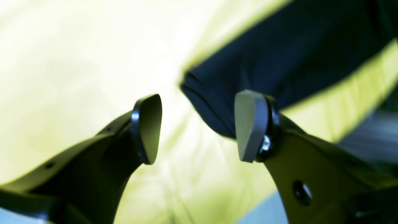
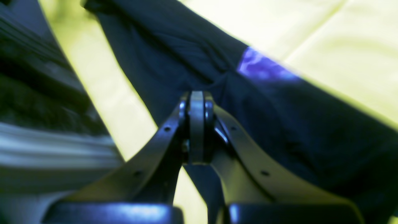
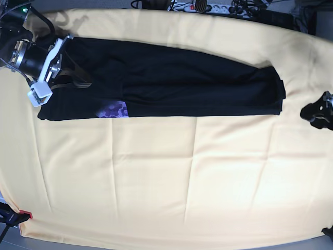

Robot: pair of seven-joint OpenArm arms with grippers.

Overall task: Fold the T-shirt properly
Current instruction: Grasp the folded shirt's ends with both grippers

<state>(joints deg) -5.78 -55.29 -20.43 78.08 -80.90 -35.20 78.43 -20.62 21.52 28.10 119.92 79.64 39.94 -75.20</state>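
The black T-shirt (image 3: pixel 177 83) lies as a long folded band across the far part of the table. A patch of purple print (image 3: pixel 112 110) shows at its near left edge. My right gripper (image 3: pixel 78 82) is above the shirt's left end. In the right wrist view its pads (image 2: pixel 196 124) are pressed together, the T-shirt (image 2: pixel 174 46) lies well below their tips, and the purple print (image 2: pixel 261 67) lies just beyond. My left gripper (image 3: pixel 317 112) hangs off the shirt's right end. In the left wrist view this gripper (image 1: pixel 199 124) is open, with a corner of the T-shirt (image 1: pixel 295 46) behind its fingers.
A pale yellow cloth (image 3: pixel 166 182) covers the whole table under the shirt. A power strip (image 3: pixel 208 8) and cables lie beyond the far edge. A red-tipped clamp (image 3: pixel 23 214) grips the cloth at the near left corner.
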